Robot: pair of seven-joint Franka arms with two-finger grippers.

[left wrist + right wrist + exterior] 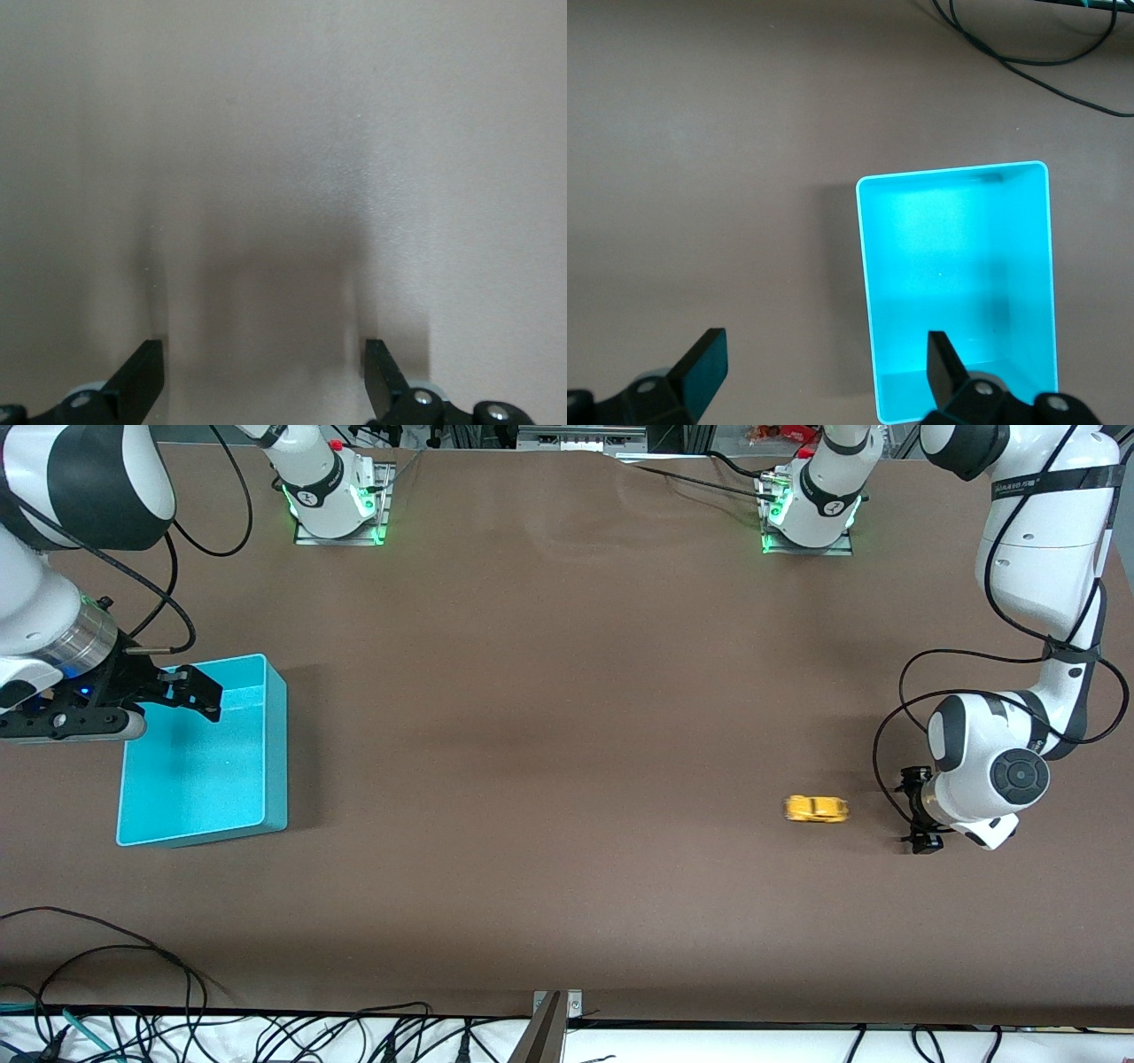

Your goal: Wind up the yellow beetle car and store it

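The yellow beetle car (816, 809) is seen alone on open counter (549, 779), just beside the left hand (917, 815), spread wide, empty. The right hand (190, 691), gaping and empty, is held over the teal bin's (266, 744) rim.

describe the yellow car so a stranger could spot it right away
Start at the left arm's end of the brown table, where the open left gripper sits low. Beside it lies the yellow beetle car, tiny and rounded, the only yellow thing there; the teal bin is by the right arm.
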